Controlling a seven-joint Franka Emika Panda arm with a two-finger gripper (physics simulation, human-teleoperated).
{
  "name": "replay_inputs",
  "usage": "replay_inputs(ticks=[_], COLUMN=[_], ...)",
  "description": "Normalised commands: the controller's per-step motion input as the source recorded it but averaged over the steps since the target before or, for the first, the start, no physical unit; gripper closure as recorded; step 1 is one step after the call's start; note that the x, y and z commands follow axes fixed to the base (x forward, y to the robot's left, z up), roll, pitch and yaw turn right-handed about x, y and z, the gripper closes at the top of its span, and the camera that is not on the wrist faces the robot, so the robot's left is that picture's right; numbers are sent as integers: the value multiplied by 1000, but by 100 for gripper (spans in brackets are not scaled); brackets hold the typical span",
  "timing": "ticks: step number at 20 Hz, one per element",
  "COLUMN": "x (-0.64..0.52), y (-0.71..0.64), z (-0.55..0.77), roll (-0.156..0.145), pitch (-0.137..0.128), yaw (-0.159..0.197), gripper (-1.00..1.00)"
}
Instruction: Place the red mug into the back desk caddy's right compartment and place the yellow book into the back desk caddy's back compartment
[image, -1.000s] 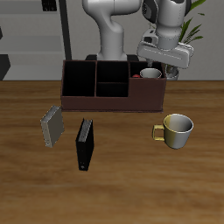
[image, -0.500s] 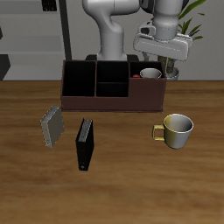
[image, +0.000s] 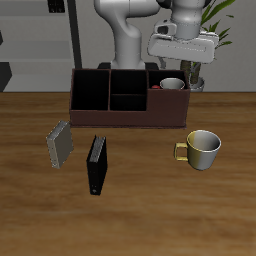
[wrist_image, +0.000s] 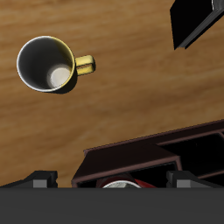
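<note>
The red mug stands upright in the right compartment of the back desk caddy. In the wrist view only a sliver of the mug's rim shows inside the caddy. My gripper hangs above the mug, open and empty, apart from it; in the wrist view its fingertips stand wide apart. The yellow book, pale grey-tan, stands on the table in front of the caddy's other end. The caddy's back compartment holds nothing.
A black book stands beside the yellow book, nearer the table's front edge; it also shows in the wrist view. A yellow-gold mug sits on the table in front of the caddy, seen too in the wrist view.
My gripper has risen straight up from just above the red mug and shifted slightly along the caddy. The mug stays in the compartment. Nothing else has moved.
</note>
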Motion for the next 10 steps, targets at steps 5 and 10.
replay_inputs(ticks=[5, 10], x=[381, 226], y=[-182, -131], z=[127, -15], roll=[-32, -2], pitch=[-13, 13], yaw=[133, 92], gripper=[-100, -100])
